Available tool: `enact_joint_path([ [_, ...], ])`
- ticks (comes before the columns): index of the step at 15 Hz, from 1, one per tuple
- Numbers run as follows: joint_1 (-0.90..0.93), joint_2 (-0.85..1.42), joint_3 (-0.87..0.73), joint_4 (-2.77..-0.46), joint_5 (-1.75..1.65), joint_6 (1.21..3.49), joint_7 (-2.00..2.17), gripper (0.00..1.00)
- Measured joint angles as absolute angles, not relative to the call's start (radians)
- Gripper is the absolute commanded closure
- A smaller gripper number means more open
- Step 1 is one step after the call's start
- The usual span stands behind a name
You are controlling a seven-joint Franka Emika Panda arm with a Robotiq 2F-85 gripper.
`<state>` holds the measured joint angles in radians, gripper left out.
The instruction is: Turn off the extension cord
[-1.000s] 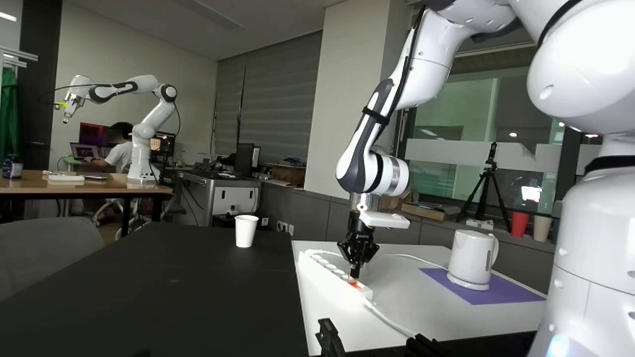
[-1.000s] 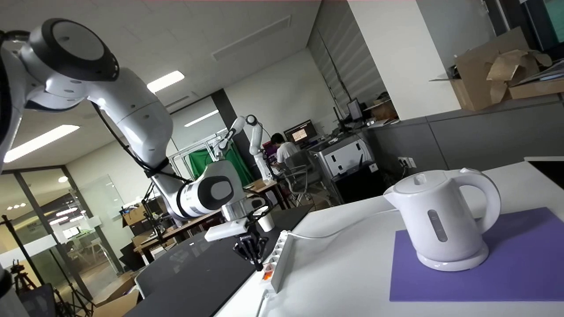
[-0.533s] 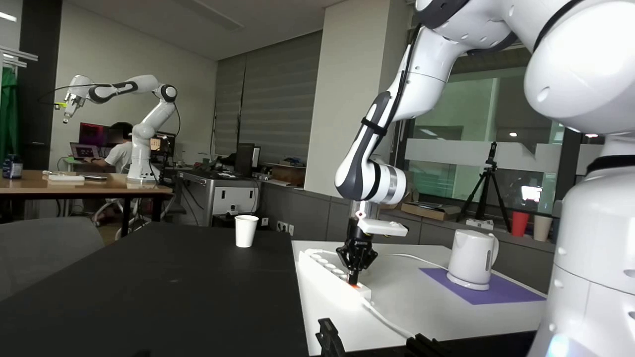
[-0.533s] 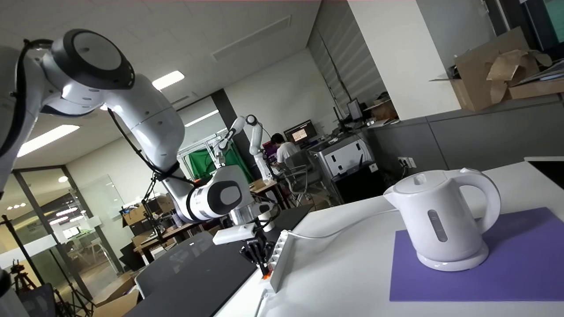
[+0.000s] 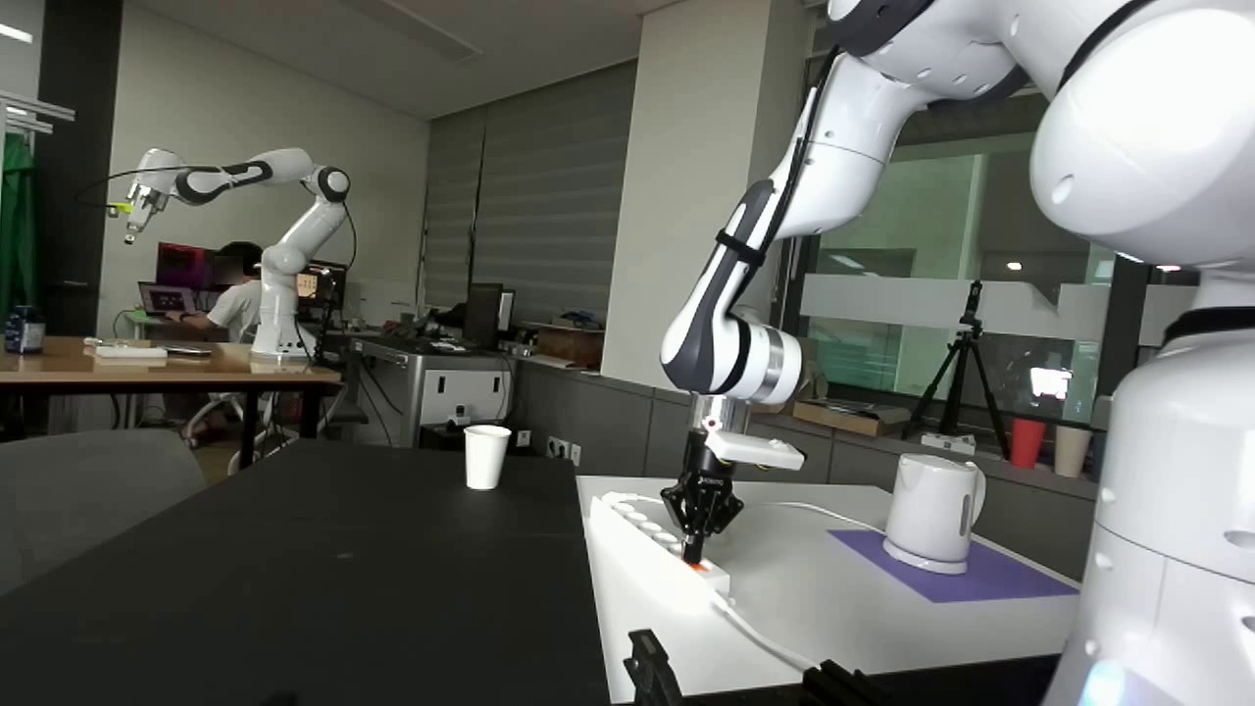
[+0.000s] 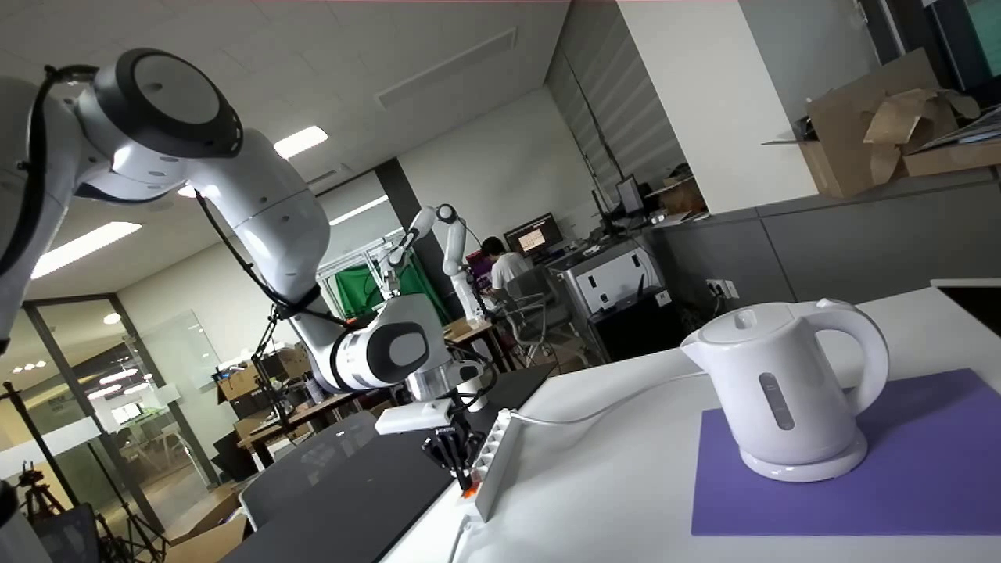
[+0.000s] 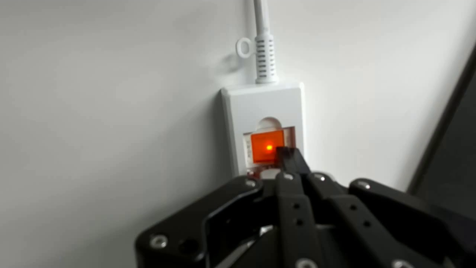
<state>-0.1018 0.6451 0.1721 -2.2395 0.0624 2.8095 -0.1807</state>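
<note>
I have my gripper point(image 7: 293, 160) pressed together, w/ the lit switch point(image 7: 264, 143) under its tip and mostly twd the cable point(image 7: 261, 18), contact unclear.

Orange on white and black

The extension cord point(image 7: 264, 106) is white; its switch point(image 7: 262, 143) glows orange; the gripper point(image 7: 292, 160) is black; the arm point(image 5: 838, 162) is white with dark grey patches; the kettle point(image 6: 739, 391) white, its mat point(image 6: 923, 485) plain purple; one table point(image 5: 833, 603) is white, another table point(image 5: 343, 588) black.
</note>
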Motion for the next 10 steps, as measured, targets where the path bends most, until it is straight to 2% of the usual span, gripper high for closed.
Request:
enact_joint_path([
  [10, -0.179, 0.575, 0.256, -2.359, 0.101, 2.851, -0.254, 1.0],
])
